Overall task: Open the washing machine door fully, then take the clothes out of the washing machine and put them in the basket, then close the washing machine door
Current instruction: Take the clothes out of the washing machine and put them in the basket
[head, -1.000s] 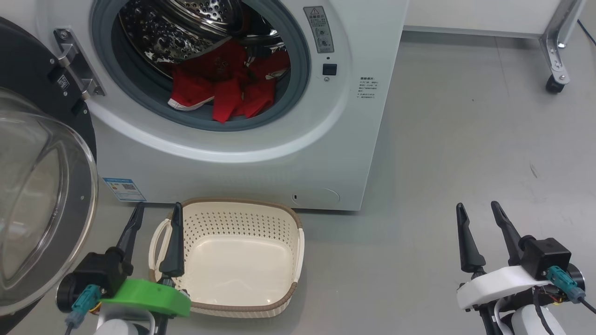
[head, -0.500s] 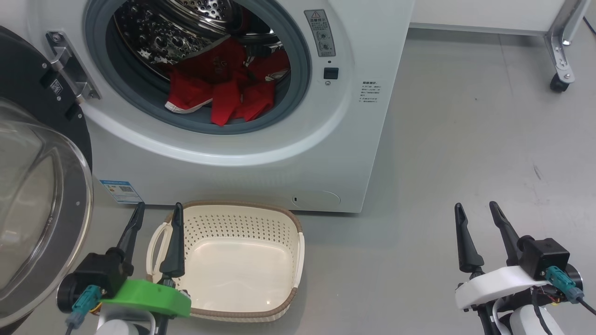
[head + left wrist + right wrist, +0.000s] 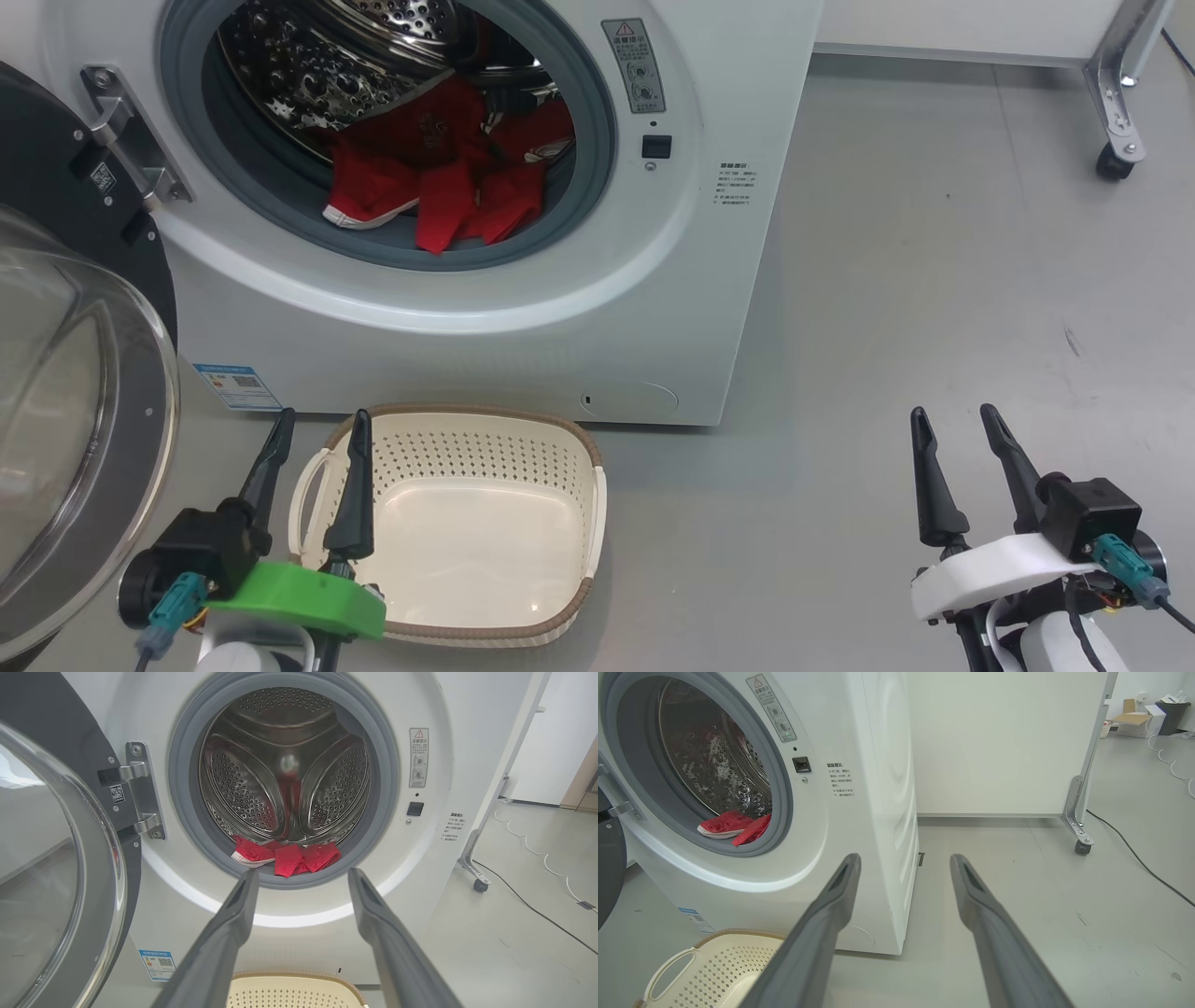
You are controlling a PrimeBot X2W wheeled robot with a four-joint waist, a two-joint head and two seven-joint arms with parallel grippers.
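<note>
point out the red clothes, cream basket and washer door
red fabric clothes [image 3: 439, 191], head view, middle fold
cream perforated plastic basket [image 3: 485, 457], head view, back wall
round black-rimmed glass door [image 3: 65, 401], head view, glass bowl

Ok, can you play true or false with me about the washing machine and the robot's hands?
1. The washing machine door is swung open. True.
2. The basket has red clothes in it. False: it is empty; the clothes lie inside the washing machine.
3. The left gripper and the right gripper are both open and hold nothing. True.
4. The basket sits on top of the washing machine. False: it stands on the floor, right in front of it.
</note>
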